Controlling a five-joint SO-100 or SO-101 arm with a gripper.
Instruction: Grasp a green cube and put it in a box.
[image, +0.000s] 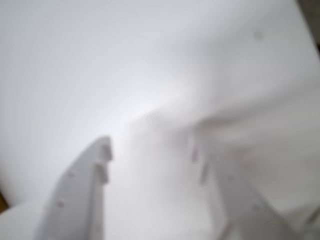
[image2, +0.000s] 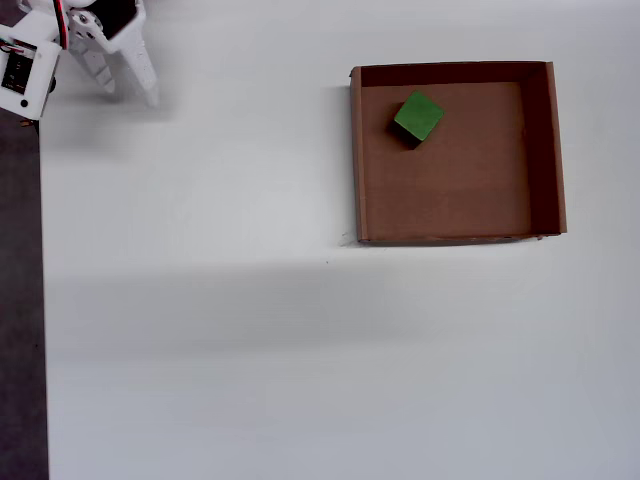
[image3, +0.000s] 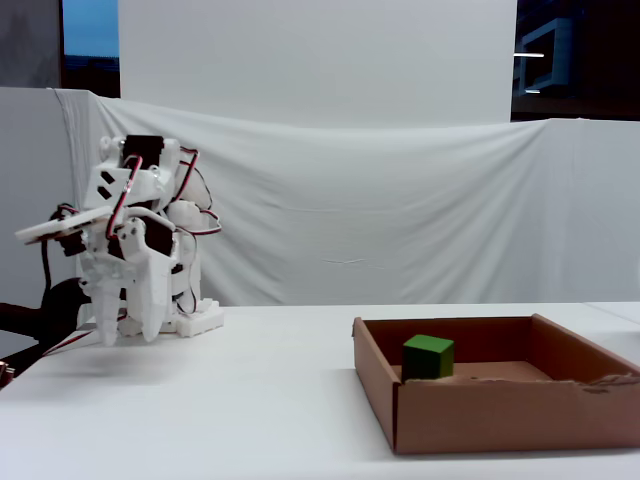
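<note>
Empty gripper (image3: 127, 335) | parted, touching nothing | green cube (image2: 418, 117) in box (image2: 540, 150)

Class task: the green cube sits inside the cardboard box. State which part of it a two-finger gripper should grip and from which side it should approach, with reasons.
Grip two opposite side faces of the green cube, coming straight down from above. The box has upright walls that block a sideways approach, while the cube's top is open. It sits rotated relative to the walls, so the jaws should turn to match its faces.
</note>
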